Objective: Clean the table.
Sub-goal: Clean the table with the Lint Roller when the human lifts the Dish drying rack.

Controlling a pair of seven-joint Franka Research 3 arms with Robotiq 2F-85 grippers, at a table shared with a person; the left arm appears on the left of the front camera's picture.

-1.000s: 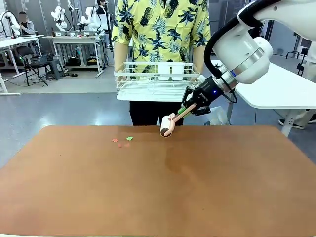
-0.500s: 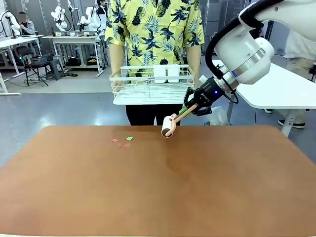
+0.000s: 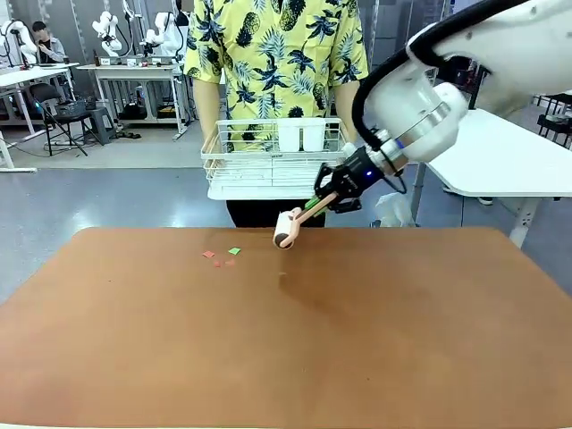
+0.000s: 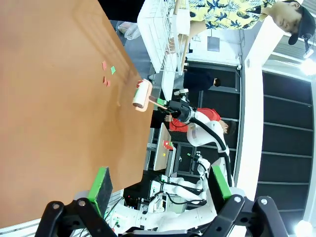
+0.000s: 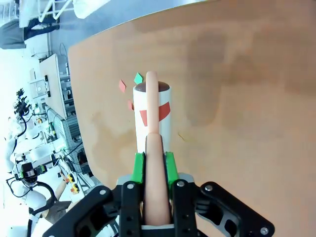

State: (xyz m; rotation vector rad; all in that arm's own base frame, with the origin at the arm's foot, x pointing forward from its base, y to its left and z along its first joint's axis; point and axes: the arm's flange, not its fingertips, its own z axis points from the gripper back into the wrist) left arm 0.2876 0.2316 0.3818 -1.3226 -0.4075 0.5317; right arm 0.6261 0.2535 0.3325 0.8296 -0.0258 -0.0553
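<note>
Holding the lint roller (image 3: 286, 229) off the reddish-brown desk (image 3: 286, 357), just right of the paper scraps (image 3: 223, 255) at upper left
Gripped by its handle in the clenched right tool (image 3: 322, 200); left tool (image 4: 160, 185) released, empty; best lowered flat and rolled leftward over every scrap with light pressure; no brand or writing legible

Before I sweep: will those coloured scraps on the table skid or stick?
The scraps look thin and flat, so probably light, apt to skid if nudged sideways. A red piece seems stuck on the lint roller, so pressing down likely lifts them.
</note>
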